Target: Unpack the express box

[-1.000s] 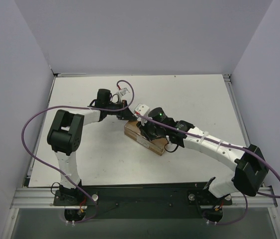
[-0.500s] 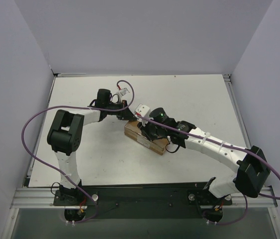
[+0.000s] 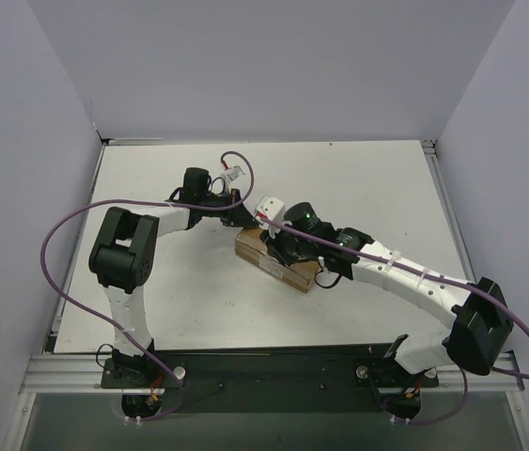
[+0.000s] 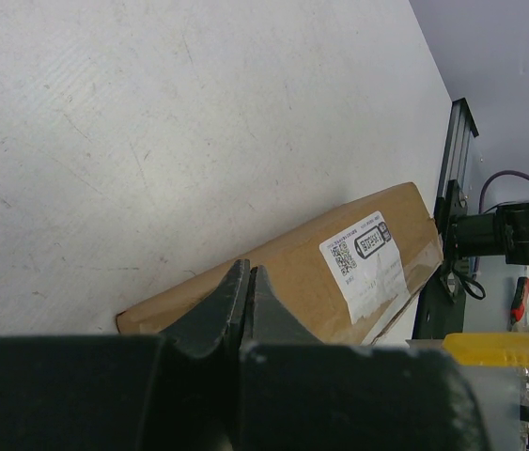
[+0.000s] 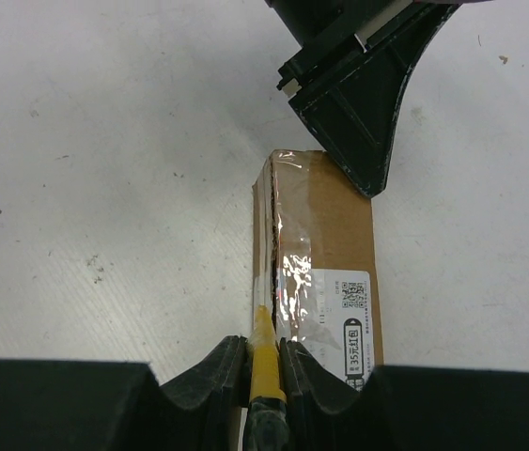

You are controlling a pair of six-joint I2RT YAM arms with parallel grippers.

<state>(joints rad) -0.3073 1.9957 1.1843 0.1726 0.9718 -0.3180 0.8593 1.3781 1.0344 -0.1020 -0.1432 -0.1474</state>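
Box (image 5: pixel 330 235), near end cut off from me, lies under my right gripper (image 5: pixel 264 349), clamped on a knife (image 5: pixel 264 366), tip indistinct; left gripper (image 4: pixel 248 282) clenched empty at its far corner.

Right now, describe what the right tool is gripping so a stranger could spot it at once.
On the white table, find the brown express box mid-table. At its taped top seam, the right tool pinches a slim yellow knife, its tip on the tape. Its yellow colour and thinness set it apart from the broad brown box.
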